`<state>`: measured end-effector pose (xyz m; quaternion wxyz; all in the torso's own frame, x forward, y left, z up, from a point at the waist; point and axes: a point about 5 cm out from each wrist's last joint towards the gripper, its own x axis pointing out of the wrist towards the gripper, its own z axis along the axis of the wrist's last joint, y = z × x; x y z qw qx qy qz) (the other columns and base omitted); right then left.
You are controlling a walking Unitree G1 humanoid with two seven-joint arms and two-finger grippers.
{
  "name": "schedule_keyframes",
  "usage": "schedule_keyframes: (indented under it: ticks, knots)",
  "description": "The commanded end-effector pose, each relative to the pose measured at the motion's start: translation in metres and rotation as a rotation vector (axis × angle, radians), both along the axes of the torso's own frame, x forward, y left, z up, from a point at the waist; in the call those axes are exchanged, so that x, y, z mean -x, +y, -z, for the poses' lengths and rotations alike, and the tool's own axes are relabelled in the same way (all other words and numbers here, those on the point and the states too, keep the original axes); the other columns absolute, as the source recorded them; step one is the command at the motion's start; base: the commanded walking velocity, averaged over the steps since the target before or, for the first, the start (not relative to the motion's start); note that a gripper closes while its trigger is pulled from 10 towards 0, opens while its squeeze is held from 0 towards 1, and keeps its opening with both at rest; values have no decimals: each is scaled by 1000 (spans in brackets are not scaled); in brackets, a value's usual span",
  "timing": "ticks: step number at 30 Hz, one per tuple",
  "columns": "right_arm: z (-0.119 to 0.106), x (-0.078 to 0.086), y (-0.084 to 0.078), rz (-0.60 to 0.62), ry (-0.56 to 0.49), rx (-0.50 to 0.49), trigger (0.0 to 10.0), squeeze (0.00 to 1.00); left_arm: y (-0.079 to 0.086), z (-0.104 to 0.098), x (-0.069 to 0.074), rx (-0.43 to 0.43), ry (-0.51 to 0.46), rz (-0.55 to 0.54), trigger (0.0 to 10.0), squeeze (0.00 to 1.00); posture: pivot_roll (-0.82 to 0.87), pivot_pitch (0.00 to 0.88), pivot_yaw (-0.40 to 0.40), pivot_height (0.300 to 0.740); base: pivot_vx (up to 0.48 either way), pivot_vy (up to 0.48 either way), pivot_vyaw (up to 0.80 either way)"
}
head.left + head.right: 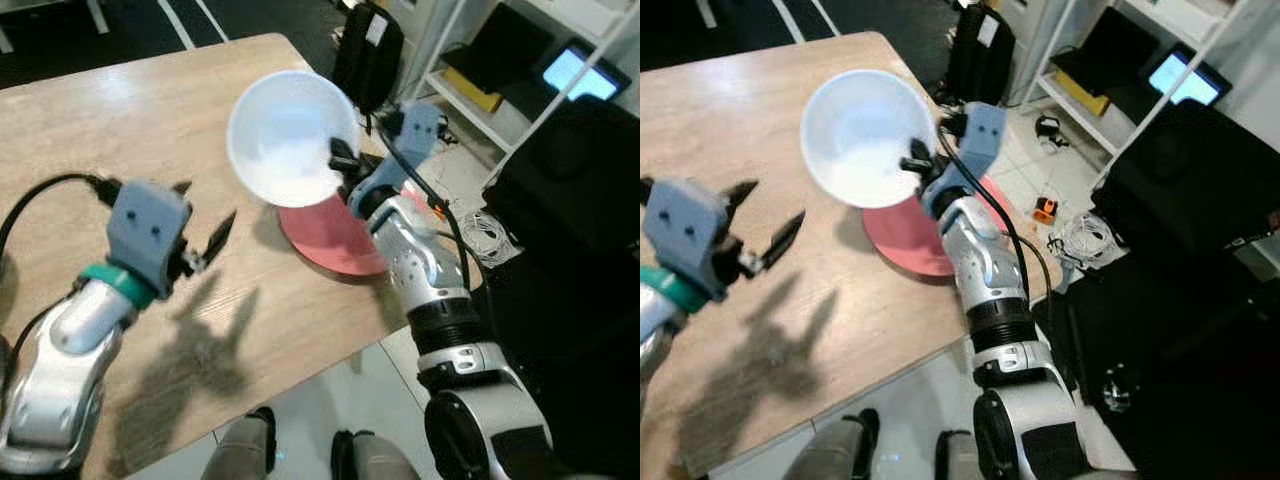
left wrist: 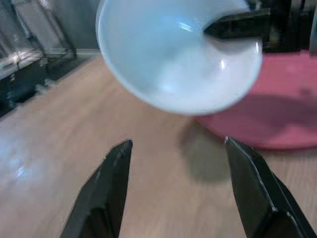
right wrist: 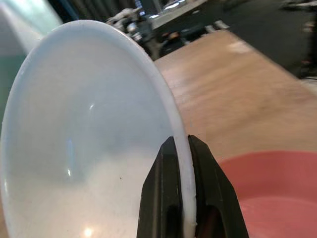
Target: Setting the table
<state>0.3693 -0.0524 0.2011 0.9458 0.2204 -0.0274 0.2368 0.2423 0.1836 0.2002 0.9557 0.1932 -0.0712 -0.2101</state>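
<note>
Surface: light wooden table [image 1: 120, 120] with dark floor behind it; white shelving [image 1: 470, 90] stands off its right edge.
Left gripper [image 1: 205, 235]: one, hovering above the table with its two black fingers spread apart and nothing between them.
Bowls: one white round bowl [image 1: 285, 135], lifted off the table and tilted, above the far left edge of the plate.
Plates: one red round plate [image 1: 335, 240] flat on the table near the right edge, partly hidden by the bowl and the right arm.
Right gripper [image 3: 182, 193]: one, fingers pinched on the bowl's rim.
Lit screen [image 1: 580, 72]: one, on the shelving; its writing is too small to read.
</note>
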Motion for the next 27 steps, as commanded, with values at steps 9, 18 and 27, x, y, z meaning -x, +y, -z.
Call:
schedule_keyframes:
  ticks: [9,18,27]
  knots:
    - [14,20,35,-260,-15,133,10000,0,12,-12,41,-70,149,199,10000,0,264,137,-42,740,0,0,0]
    - [24,34,64,-376,-8,178,10000,0,5,-17,61,-43,215,285,10000,0,264,135,-37,740,0,0,0]
    - [27,42,86,-394,14,193,10000,0,7,-16,63,-5,241,264,10000,0,266,120,-37,740,0,0,0]
